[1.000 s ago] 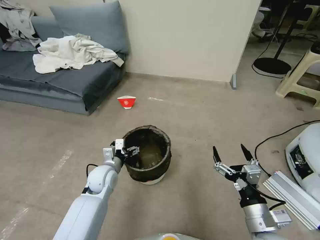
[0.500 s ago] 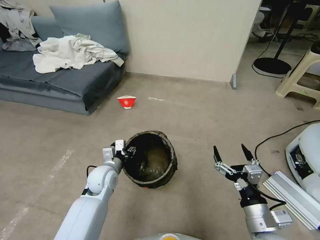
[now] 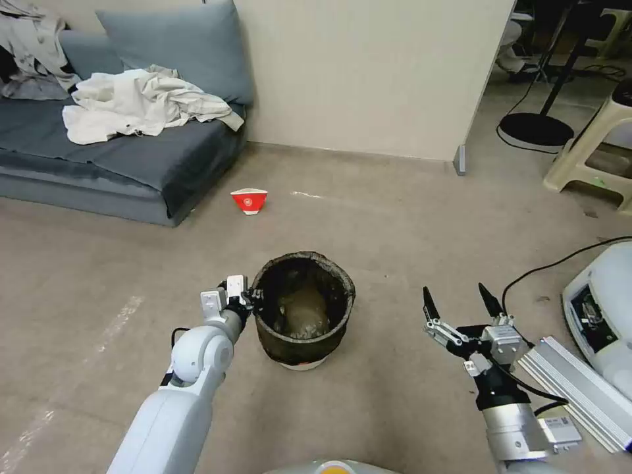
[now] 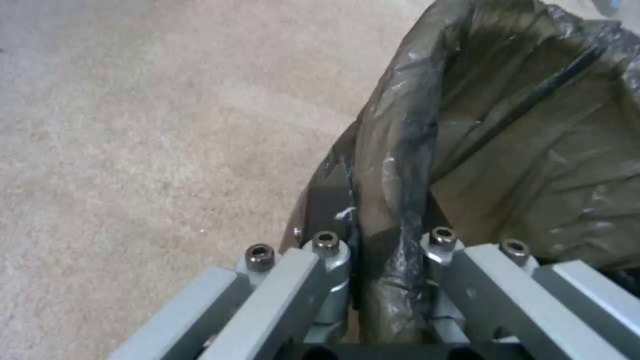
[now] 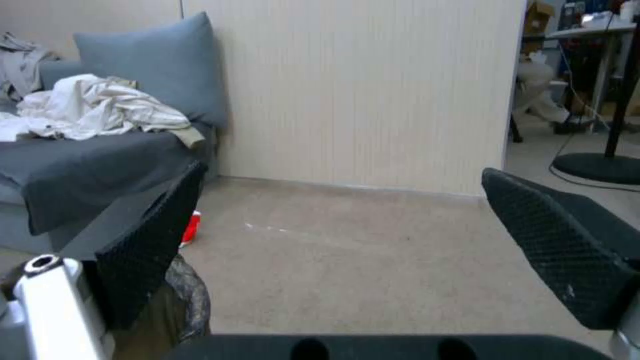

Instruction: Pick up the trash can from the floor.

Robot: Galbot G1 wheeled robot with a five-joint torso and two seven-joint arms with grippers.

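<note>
Trash can (image 3: 303, 316) white base with dark brownish-black liner, floor (image 3: 395, 224) beige-grey with pale streaks, paper bowl (image 3: 249, 201) red and white, sofa (image 3: 99, 158) slate blue, crumpled cloth (image 3: 138, 105) off-white.

The trash can (image 3: 303, 316) stands on the floor (image 3: 395, 230) straight ahead of me. My left gripper (image 3: 253, 304) is at the left side of its rim, one finger inside and one outside. My right gripper (image 3: 459, 303) hangs well to the right of the can, above the floor. A paper bowl (image 3: 249, 201) lies farther ahead and slightly left, near the sofa (image 3: 118, 158), which fills the far left with clothes (image 3: 138, 105) on it
</note>
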